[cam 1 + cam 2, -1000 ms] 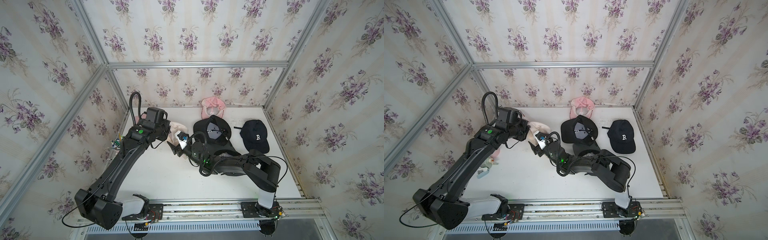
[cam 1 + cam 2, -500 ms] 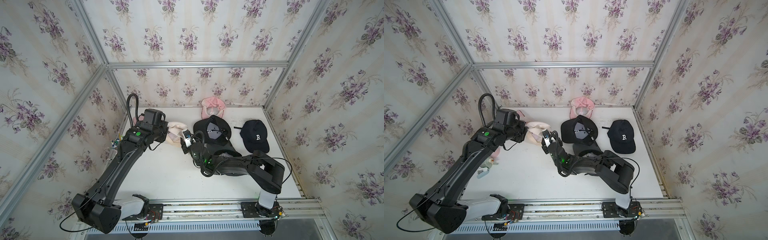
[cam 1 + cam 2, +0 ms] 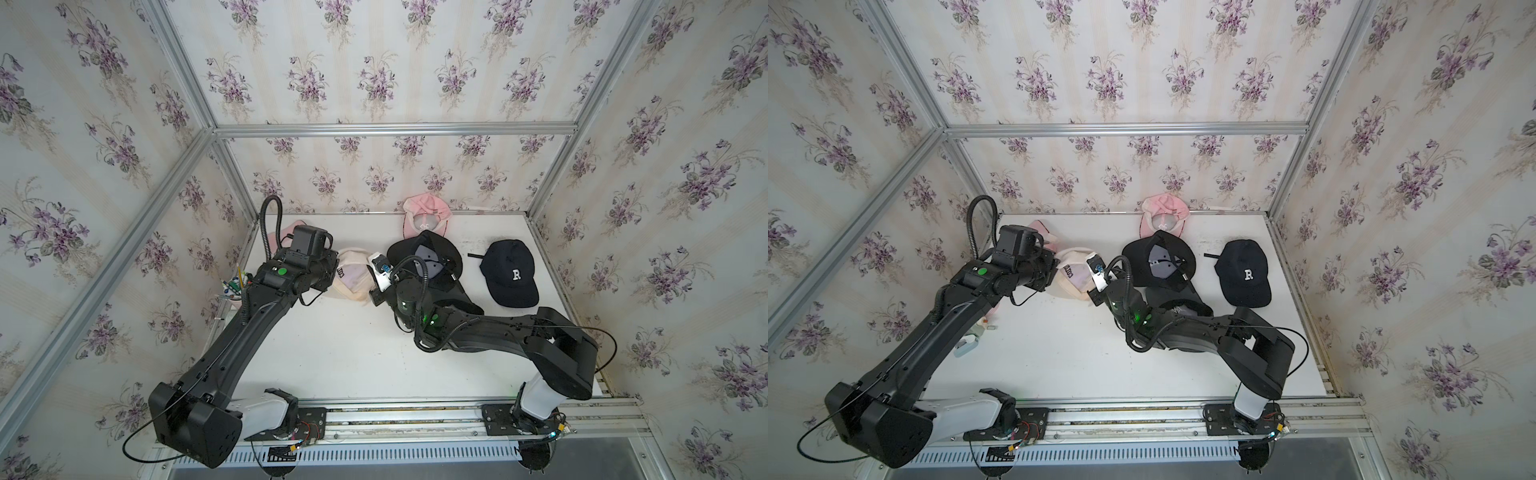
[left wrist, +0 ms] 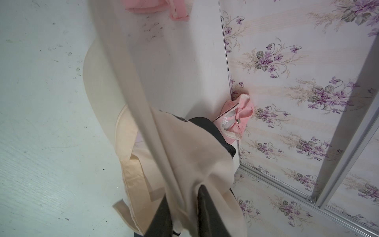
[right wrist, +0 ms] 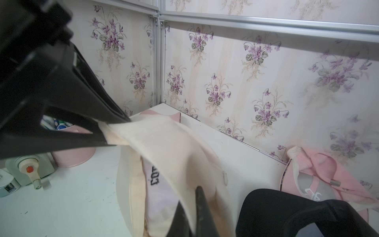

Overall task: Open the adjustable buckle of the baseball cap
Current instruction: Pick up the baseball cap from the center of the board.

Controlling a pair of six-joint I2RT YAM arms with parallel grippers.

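Note:
A cream baseball cap (image 3: 353, 278) (image 3: 1073, 274) hangs between my two grippers over the back left of the table. My left gripper (image 3: 334, 274) (image 4: 183, 191) has a bunch of the cap's cloth (image 4: 184, 147) between its fingers, and a band of it runs taut away from the jaws. My right gripper (image 3: 370, 291) (image 5: 189, 195) is shut on the cap's other edge (image 5: 170, 147). The right wrist view shows the left gripper (image 5: 114, 131) pinching the cloth. I cannot pick out the buckle.
A black cap (image 3: 424, 257) lies inside up just right of the grippers. A navy cap marked R (image 3: 509, 272) lies further right, and a pink cap (image 3: 426, 212) against the back wall. A pink cup of pens (image 3: 235, 286) and a glue bottle (image 5: 30, 168) stand at the left edge.
My right gripper was open beside the cap and has closed on its cloth. The left arm has shifted slightly with the cap still in its jaws.

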